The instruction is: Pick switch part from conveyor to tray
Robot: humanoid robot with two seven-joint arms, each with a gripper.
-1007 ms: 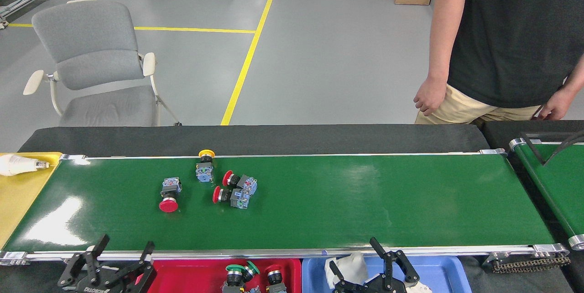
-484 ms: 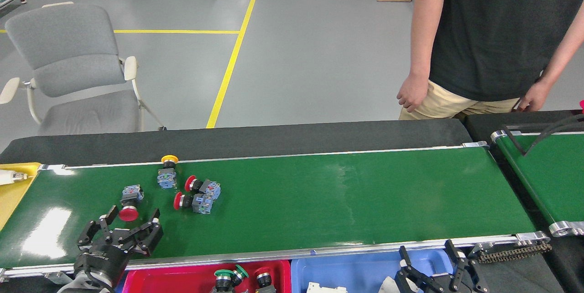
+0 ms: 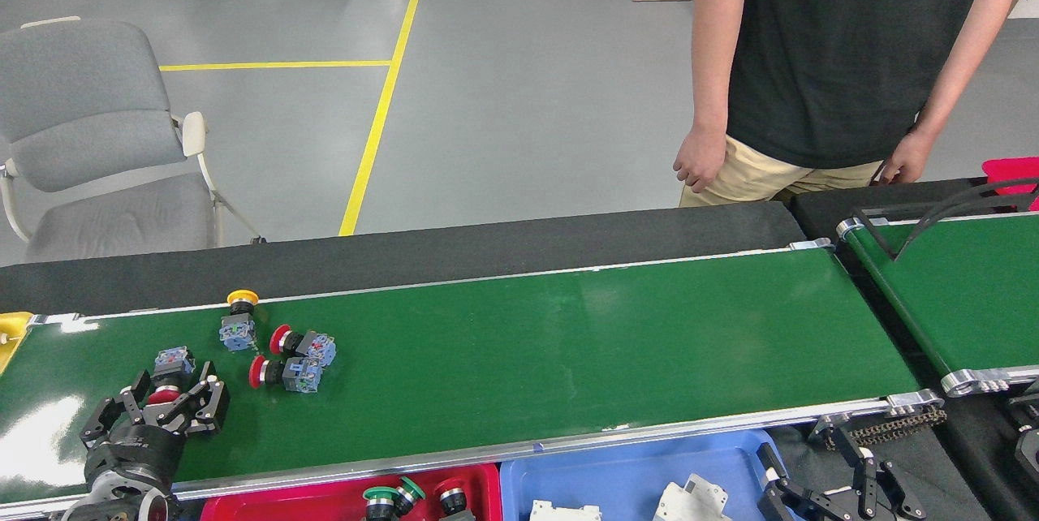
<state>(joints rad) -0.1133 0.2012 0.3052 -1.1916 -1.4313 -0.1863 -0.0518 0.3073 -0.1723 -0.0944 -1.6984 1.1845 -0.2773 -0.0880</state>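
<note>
Several switch parts lie on the left of the green conveyor [image 3: 568, 342]. One with a red button [image 3: 172, 367] lies between the closing fingers of my left gripper [image 3: 162, 406]. A yellow-capped one [image 3: 239, 320] stands near the far rail, and two red-capped ones [image 3: 302, 344] [image 3: 284, 373] lie side by side to its right. The red tray [image 3: 325, 501] below the near rail holds green and red buttons. My right gripper [image 3: 844, 488] hangs open at the bottom right, off the belt, holding nothing.
A blue tray [image 3: 633, 480] with white parts sits beside the red one. A second green belt [image 3: 958, 294] with black guide bars stands at the right. A person [image 3: 844, 58] stands behind the conveyor, and a grey chair [image 3: 89, 139] is at the far left.
My view has swung right, so everything slid left. My left gripper came down from the rail onto the belt and now straddles the red-button switch part. My right gripper moved toward the bottom right.
</note>
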